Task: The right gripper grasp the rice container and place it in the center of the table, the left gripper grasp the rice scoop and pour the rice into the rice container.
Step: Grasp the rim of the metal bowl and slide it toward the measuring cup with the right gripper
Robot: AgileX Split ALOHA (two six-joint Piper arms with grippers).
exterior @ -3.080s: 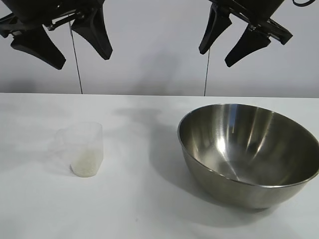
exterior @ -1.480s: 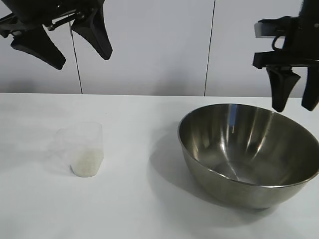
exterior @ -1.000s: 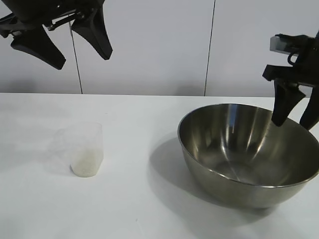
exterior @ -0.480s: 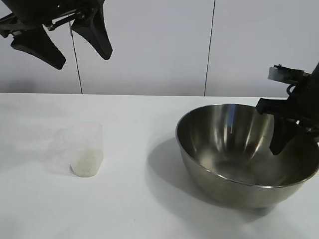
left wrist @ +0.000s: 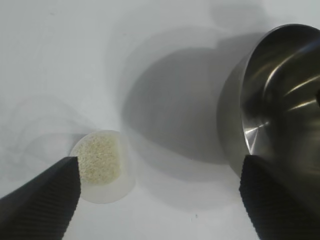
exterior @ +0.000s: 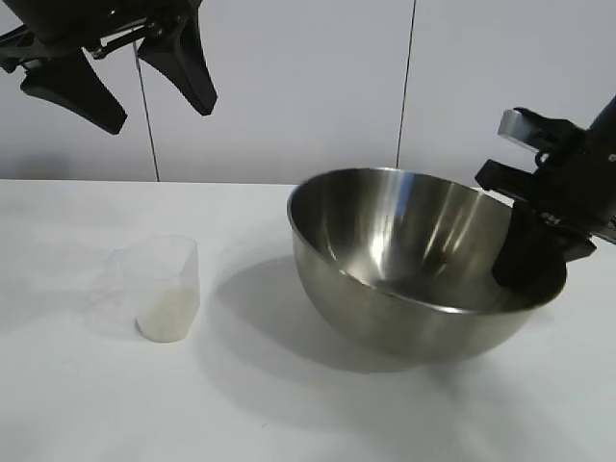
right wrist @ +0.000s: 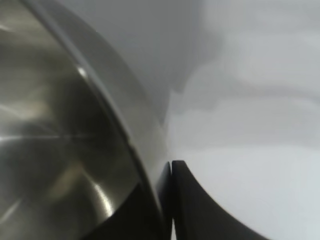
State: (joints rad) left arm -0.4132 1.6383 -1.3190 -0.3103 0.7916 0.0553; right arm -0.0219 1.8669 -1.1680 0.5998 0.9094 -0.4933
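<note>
At the right side of the white table [exterior: 87, 404], the right gripper [exterior: 527, 258] has its two black fingers pinched together on the rim of the rice container [exterior: 404, 279] — one finger inside the wall, one outside, as the right wrist view shows at the metal edge [right wrist: 145, 165]. The stainless-steel bowl sits tilted, its open mouth tipped toward the camera, and it looks partly lifted off the surface, though whether its underside touches the tabletop cannot be told. Judging by its thin polished wall, the bowl is probably light and rigid but slippery; a pinch on one edge leaves the far side free to swing or slide in the grip, so a slow move toward the middle seems wise. The rim is the only real place to take hold, since the rounded body offers nothing to pinch. Well apart from it, nearer the left side, stands the rice scoop [exterior: 162, 287], a small translucent plastic cup, upright, with off-white rice [left wrist: 99, 159] lying in its bottom. It is likely very light and easy to tip, and a hard squeeze could flex its wall. The left gripper [exterior: 123, 69] hangs high above that side with its fingers spread wide, holding nothing. Behind the plain, smooth tabletop runs a pale panelled wall [exterior: 289, 87] — nothing else stands nearby.
</note>
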